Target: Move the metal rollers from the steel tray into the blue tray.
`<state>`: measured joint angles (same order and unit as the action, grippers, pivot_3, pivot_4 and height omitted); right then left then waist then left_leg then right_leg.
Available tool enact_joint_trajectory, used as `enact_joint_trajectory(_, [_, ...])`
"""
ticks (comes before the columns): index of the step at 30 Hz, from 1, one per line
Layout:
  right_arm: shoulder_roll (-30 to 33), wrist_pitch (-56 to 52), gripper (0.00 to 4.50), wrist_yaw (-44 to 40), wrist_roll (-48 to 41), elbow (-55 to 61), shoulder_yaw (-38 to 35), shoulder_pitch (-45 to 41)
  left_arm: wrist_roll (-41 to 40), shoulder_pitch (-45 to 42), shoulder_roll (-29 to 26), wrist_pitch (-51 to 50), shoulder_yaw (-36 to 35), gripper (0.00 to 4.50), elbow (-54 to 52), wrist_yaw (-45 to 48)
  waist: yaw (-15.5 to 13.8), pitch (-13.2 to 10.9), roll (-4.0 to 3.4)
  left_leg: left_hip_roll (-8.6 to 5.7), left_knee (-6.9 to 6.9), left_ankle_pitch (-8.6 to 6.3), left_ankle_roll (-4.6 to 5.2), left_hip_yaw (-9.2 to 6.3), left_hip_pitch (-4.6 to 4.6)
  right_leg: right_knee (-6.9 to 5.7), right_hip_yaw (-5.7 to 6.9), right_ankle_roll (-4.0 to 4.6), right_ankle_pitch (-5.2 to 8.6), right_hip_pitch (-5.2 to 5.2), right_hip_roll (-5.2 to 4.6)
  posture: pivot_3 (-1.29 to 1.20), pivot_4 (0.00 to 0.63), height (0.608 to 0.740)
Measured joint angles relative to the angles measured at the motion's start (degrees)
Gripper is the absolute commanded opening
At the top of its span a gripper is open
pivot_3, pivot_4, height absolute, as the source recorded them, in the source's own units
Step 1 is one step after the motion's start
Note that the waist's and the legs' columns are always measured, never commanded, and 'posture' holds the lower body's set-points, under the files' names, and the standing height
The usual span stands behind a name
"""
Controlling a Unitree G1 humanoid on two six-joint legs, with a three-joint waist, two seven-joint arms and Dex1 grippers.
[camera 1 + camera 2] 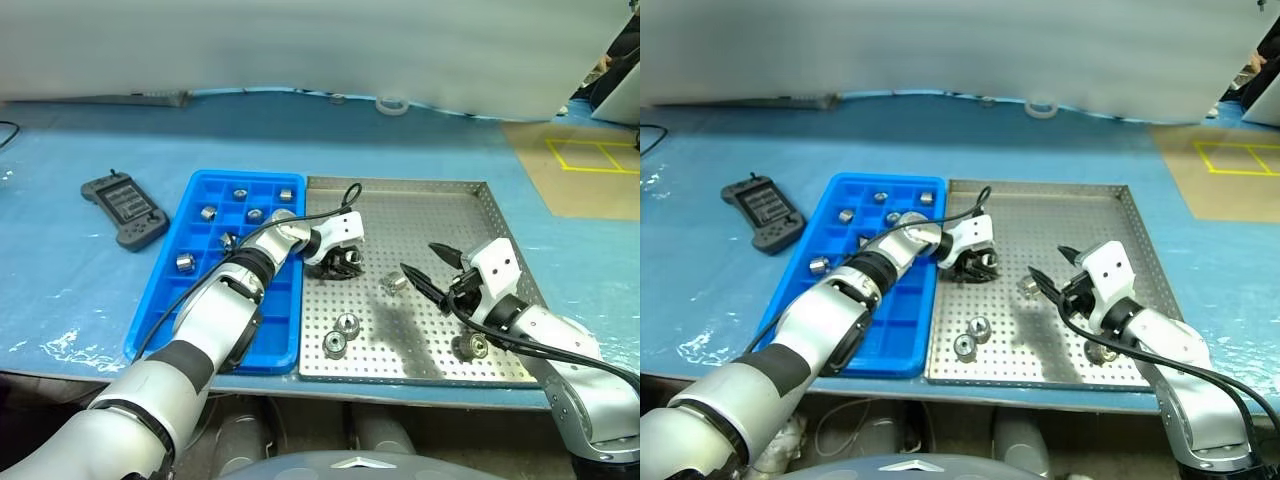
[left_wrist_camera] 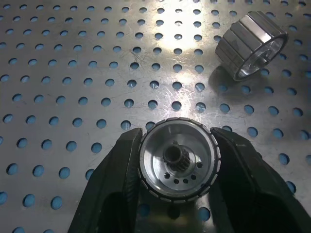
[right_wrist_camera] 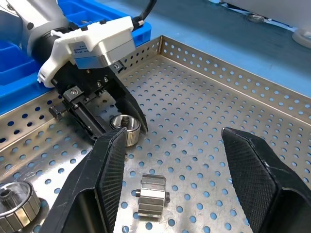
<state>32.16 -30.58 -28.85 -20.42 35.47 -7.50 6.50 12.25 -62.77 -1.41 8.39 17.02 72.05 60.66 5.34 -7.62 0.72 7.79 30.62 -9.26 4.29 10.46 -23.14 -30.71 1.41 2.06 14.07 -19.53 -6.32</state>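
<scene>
Nearest the head camera, the left gripper reaches across the blue tray into the steel tray. Its arm hides part of the blue tray's near compartments, so what lies under it cannot be made out. In the left wrist view its two black fingers press against both sides of a metal roller, which rests on the perforated floor with its toothed hub facing up; the fingers' near parts are cut off by the frame edge.

Steel tray, largest of the task's things, lies just beside the blue tray, their long rims touching or nearly so. Its far half is bare perforated metal, open room up to the raised rim.

On the right, the right gripper hangs above the steel tray with its jaws spread and nothing between them. A loose roller lies on its side just beside its fingertips. Another roller near the front rim is partly hidden behind that arm.

Two more rollers sit close together near the tray's front left corner, apart from both grippers.

Several rollers already rest in separate compartments at the blue tray's far end.

A dark handheld controller lies on the blue table cover, well apart to the left.
</scene>
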Motion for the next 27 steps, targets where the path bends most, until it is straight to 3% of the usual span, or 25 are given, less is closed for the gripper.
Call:
enact_joint_trajectory(7, [0.0,-0.4,3.24,-0.2,0.1,-0.4,1.9,-2.1,-1.2,-1.9,0.8,2.4,-1.9,2.08,-1.9,-0.2,-0.4,0.0,-0.01,0.00,-0.06,0.07,0.15,0.00,-0.53,-0.13,0.09,0.03,-0.03,-0.58,-0.05,-0.42,0.150,0.740])
enact_joint_trajectory(13, [-1.3,0.2,3.24,-0.7,0.1,-1.7,3.8,-3.0,-10.1,-4.1,1.0,-3.5,-8.1,2.08,-17.1,3.4,-1.6,0.0,-0.01,0.00,-0.02,-0.03,0.27,0.16,-0.35,-0.14,0.09,0.17,-0.10,-0.44,-0.13,-0.36,0.150,0.740])
enact_joint_trajectory(19, [-1.3,1.9,3.24,-5.3,-0.3,-5.9,6.0,-8.9,-13.5,7.9,-8.7,-16.7,-8.7,2.08,-38.5,5.3,-1.6,-0.1,-0.10,0.11,-0.11,-0.03,-0.08,0.27,-0.13,-0.16,0.05,0.17,-0.10,-0.46,-0.09,-0.23,0.150,0.740])
enact_joint_trajectory(24, [-1.1,4.8,3.24,-11.4,-0.6,-13.0,8.3,-15.2,-16.4,19.7,-19.5,-28.5,-11.4,2.08,-57.5,4.1,-3.6,-0.1,-0.11,0.11,-0.20,0.02,-0.15,0.28,-0.15,-0.15,0.09,0.18,-0.11,-0.47,-0.08,-0.11,0.150,0.740])
enact_joint_trajectory(27, [-1.6,5.8,3.24,-14.9,-1.7,-17.4,9.2,-18.5,-22.1,26.9,-24.4,-35.6,-16.3,2.08,-69.0,3.8,-5.7,-0.1,-0.14,0.10,-0.26,0.01,-0.11,0.29,-0.16,-0.18,0.18,0.22,-0.12,-0.44,-0.08,-0.05,0.150,0.740])
